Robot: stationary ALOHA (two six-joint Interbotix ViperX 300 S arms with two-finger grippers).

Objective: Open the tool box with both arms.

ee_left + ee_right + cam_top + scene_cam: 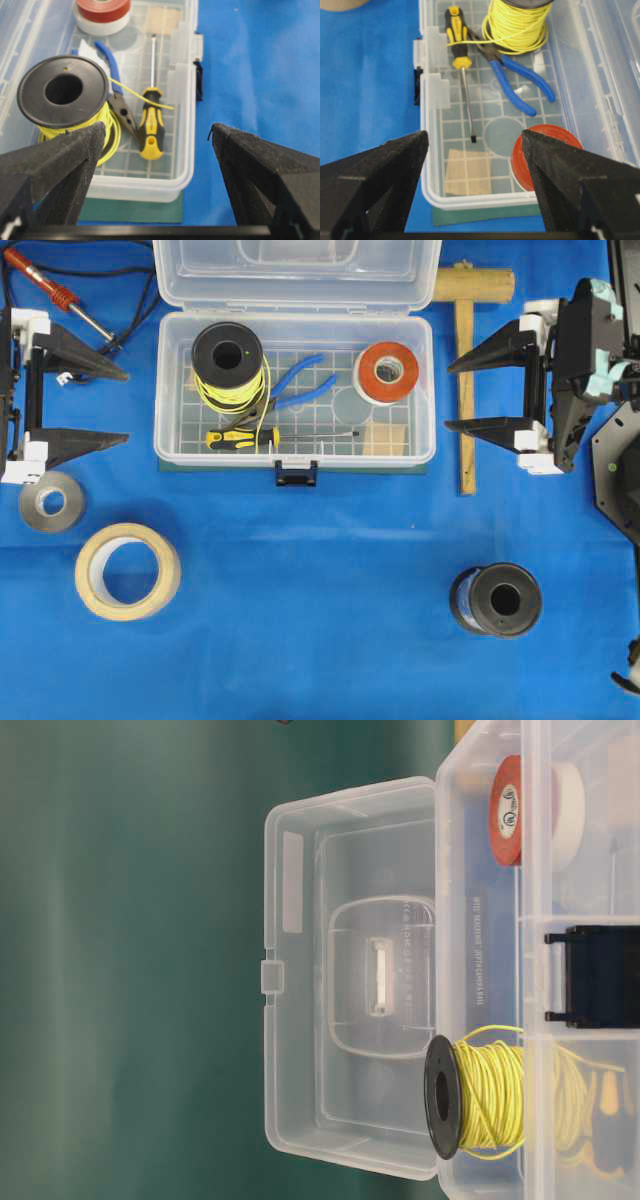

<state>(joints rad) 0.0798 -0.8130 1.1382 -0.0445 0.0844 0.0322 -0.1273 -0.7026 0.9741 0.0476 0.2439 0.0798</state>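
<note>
The clear tool box stands open on the blue cloth, its lid folded back and its dark latch hanging at the front edge. Inside lie a yellow wire spool, blue pliers, a yellow-black screwdriver and red-white tape. My left gripper hovers open just left of the box, touching nothing; the box's near end shows between its fingers. My right gripper stands open just right of the box, empty, facing the box's end wall.
A wooden mallet lies between the box and my right gripper. A grey tape roll and a beige tape roll sit front left. A black spool sits front right. A red-handled soldering iron lies at back left.
</note>
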